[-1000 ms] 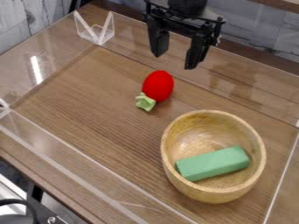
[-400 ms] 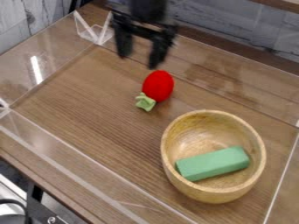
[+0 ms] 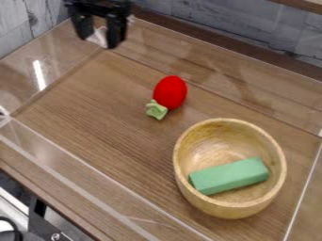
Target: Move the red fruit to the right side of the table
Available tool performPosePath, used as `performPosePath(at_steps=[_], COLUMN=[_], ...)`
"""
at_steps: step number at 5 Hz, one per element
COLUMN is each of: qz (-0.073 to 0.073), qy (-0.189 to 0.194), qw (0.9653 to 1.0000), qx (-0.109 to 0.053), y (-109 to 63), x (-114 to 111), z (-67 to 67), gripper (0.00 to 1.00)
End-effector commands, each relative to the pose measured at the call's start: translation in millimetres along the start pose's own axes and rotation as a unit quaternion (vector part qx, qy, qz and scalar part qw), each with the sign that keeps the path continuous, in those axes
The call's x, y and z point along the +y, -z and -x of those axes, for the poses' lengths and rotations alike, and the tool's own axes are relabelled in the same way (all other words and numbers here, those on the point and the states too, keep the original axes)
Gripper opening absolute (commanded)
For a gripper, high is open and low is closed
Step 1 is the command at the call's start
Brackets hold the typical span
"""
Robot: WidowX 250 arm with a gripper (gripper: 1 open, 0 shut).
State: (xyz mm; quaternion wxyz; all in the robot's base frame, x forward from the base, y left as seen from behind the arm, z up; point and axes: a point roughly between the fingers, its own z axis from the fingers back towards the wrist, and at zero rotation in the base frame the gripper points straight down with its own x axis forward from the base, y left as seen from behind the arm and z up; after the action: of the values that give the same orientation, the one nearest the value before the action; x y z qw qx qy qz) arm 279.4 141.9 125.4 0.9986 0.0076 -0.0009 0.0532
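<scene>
The red fruit (image 3: 169, 91) is a small red toy with a pale green leafy cap at its lower left, lying near the middle of the brown wood-grain table (image 3: 101, 113). My gripper (image 3: 98, 36) hangs at the far left back corner, well away from the fruit and up to its left. Its dark fingers stand apart, open, with nothing between them.
A round light wooden bowl (image 3: 231, 168) sits at the front right and holds a green rectangular block (image 3: 229, 176). Clear acrylic walls (image 3: 38, 66) edge the tabletop on all sides.
The gripper has swept leftward along the back of the table, from above right of the fruit to the far left corner. The fruit, bowl and block have not moved.
</scene>
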Motion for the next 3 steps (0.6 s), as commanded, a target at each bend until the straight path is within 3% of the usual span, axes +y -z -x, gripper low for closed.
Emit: performPosePath(at_steps=[1,3], qz=[-0.014,-0.021], qy=[0.024,0.040], qw=[0.9989,0.9974], qx=[-0.037,-0.056], y=[-11.5,-1.5], x=[19,30], z=[-17.8,-31.7], gripper=[1.00,1.00])
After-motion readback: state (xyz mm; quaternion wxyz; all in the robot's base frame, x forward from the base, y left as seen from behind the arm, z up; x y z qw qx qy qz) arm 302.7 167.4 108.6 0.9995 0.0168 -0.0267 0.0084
